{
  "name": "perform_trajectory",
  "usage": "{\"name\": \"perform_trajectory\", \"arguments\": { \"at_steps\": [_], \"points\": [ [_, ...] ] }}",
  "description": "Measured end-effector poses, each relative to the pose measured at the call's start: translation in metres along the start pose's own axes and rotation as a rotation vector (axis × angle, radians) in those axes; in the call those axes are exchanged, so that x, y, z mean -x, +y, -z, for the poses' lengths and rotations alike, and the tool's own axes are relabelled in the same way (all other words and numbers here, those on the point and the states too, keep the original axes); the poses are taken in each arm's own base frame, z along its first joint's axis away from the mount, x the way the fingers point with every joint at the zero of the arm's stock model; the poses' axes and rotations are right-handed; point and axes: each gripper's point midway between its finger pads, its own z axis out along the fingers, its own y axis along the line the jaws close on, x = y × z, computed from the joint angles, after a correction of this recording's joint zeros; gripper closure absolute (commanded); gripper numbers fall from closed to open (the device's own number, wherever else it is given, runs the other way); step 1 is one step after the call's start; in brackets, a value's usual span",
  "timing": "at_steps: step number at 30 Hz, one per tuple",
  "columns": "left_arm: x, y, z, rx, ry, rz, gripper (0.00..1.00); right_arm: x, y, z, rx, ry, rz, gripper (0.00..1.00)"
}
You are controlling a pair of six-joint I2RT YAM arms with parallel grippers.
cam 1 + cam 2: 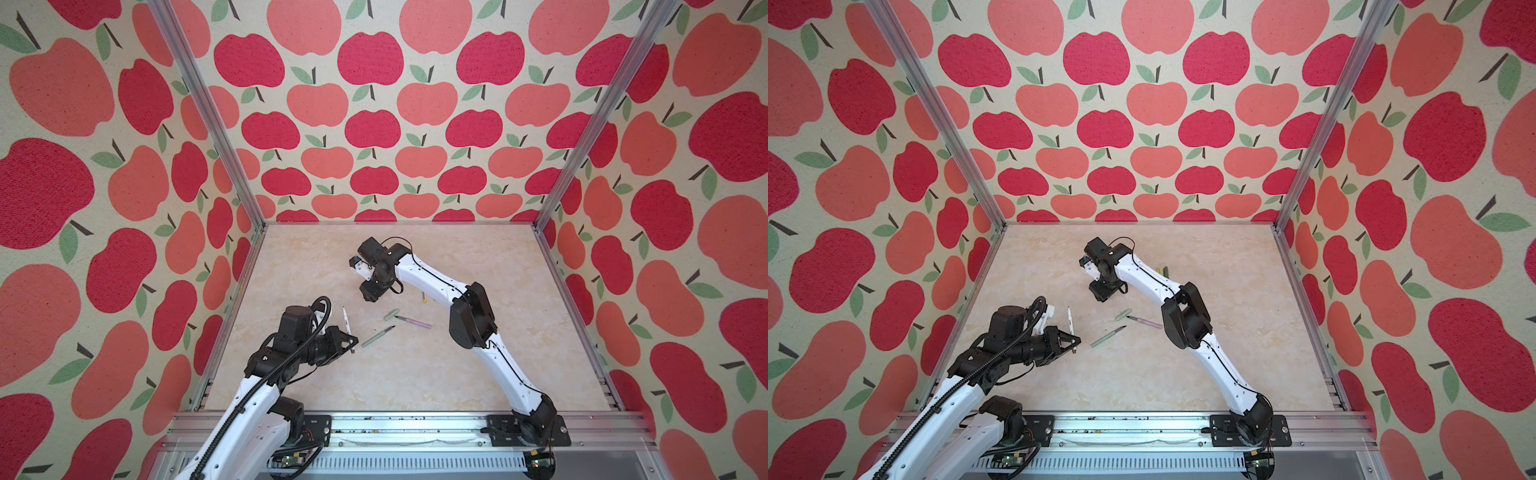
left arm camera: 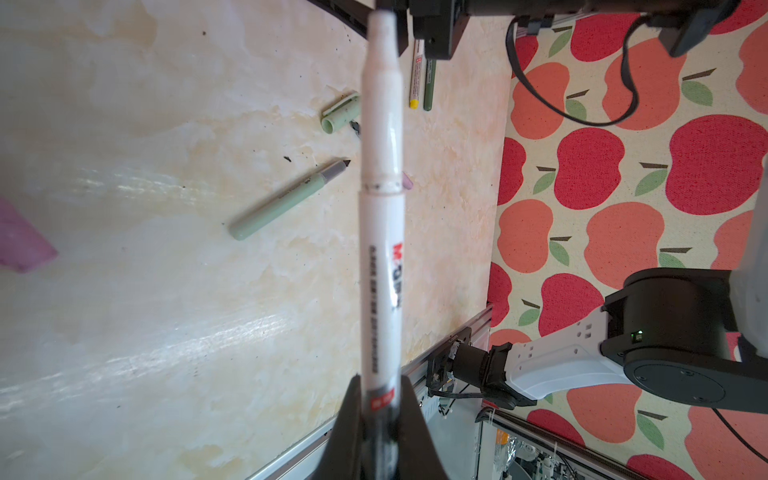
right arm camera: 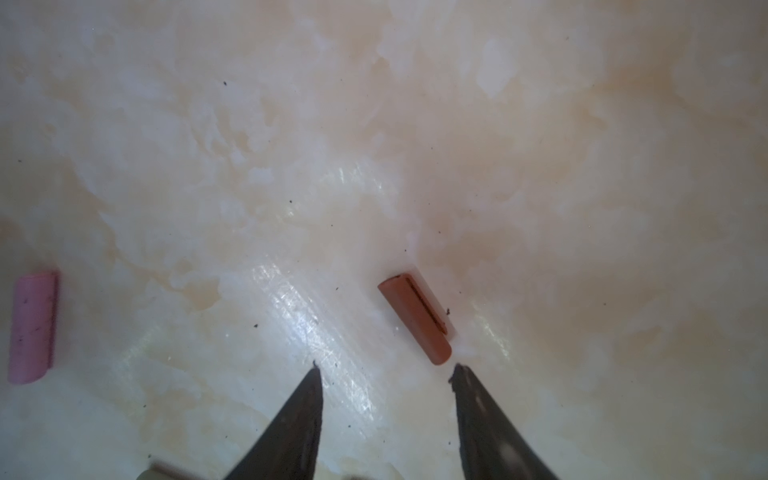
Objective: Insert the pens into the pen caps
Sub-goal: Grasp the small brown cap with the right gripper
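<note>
Marble tabletop [image 1: 415,374]: left fingers [image 2: 347,432] clench white pen [image 2: 380,249]; right fingers [image 3: 299,415] spread near brown cap [image 3: 415,318].

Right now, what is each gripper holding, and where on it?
Left gripper: white pen, pinched near its dark-banded end. Right gripper: nothing, open by the brown cap.

A pale, marble-patterned table [image 1: 374,374] forms the floor of the cell, its surface glossy. Three walls [image 1: 374,104] stand around it, printed with red and salmon apples with green leaves on a cream ground. In both top views two aluminium posts [image 1: 210,116] rise at the back corners and lean outward. A metal rail [image 1: 407,428] runs along the near edge, with a white slotted duct [image 1: 415,461] just below it. In the right wrist view small dark specks [image 3: 225,83] dot the table.
</note>
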Motion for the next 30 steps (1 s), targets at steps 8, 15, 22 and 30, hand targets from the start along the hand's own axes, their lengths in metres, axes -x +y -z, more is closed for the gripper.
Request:
{"name": "perform_trajectory", "arguments": {
  "at_steps": [8, 15, 22, 30],
  "points": [
    [-0.005, 0.001, 0.002, 0.000, 0.010, -0.001, 1.00, -0.002, -0.003, -0.015, -0.023, 0.016, 0.022, 0.49],
    [-0.005, 0.004, -0.002, 0.014, 0.034, 0.016, 1.00, 0.002, -0.007, -0.016, -0.044, -0.001, 0.035, 0.50],
    [0.000, 0.000, -0.002, 0.018, 0.038, 0.013, 1.00, 0.005, -0.009, -0.027, -0.048, -0.005, 0.051, 0.64],
    [0.002, -0.001, -0.003, 0.023, 0.040, 0.006, 1.00, 0.006, -0.009, -0.030, -0.049, -0.009, 0.042, 0.80]
  ]
}}
